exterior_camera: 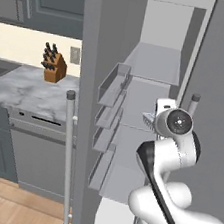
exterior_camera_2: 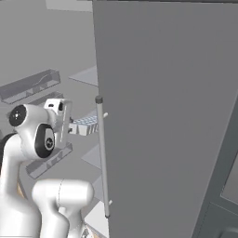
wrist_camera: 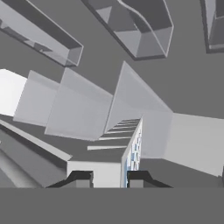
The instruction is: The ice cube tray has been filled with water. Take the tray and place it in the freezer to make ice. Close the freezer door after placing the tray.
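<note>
My gripper (wrist_camera: 109, 177) is shut on one end of the ice cube tray (wrist_camera: 117, 146), a white tray whose pale blue water (wrist_camera: 134, 154) shows along one edge. From the right base view, the gripper (exterior_camera_2: 72, 128) holds the tray (exterior_camera_2: 88, 124) roughly level, reaching into the open freezer (exterior_camera: 147, 89). The tray (exterior_camera: 147, 119) hangs in the air at the height of the middle shelves (exterior_camera: 143, 101), touching none of them. The freezer door (exterior_camera: 92, 71) stands wide open on the left, with its bins (exterior_camera: 112, 86) facing inward and its bar handle (exterior_camera: 68, 153) toward me.
The wider grey fridge door (exterior_camera_2: 162, 116) with its handle (exterior_camera_2: 102, 158) stands shut just right of the tray. Left of the freezer door are a marble counter (exterior_camera: 29, 89) with a knife block (exterior_camera: 55, 65) and a dishwasher (exterior_camera: 33, 148) below.
</note>
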Controlling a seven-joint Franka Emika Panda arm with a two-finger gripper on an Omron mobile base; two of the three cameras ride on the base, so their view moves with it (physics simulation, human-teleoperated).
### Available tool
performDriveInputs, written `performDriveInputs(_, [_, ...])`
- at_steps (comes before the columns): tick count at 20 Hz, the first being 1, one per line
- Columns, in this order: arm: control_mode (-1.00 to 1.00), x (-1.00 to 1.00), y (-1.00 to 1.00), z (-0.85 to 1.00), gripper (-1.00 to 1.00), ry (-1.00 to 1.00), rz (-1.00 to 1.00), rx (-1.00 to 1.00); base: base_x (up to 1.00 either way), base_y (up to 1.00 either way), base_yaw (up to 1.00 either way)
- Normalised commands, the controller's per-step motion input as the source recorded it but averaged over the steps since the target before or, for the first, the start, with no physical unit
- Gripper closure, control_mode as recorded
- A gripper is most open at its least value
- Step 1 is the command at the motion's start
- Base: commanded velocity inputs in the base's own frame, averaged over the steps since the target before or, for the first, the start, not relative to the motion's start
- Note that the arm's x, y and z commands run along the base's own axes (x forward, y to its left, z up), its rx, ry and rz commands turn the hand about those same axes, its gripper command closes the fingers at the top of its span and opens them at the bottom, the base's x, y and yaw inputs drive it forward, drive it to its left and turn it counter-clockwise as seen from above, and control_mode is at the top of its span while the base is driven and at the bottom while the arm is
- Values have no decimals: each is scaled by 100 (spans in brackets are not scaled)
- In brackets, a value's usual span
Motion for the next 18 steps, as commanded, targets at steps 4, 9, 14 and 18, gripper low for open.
performDriveInputs(4, [-100,23,-5,-22,100,-6,0,0,0,0,0])
performDriveInputs(9, [-100,29,-5,-19,100,-3,0,0,0,0,0])
performDriveInputs(14, [-100,35,-1,-16,100,-3,0,0,0,0,0])
performDriveInputs(18, [-100,38,0,-8,100,-1,0,0,0,0,0])
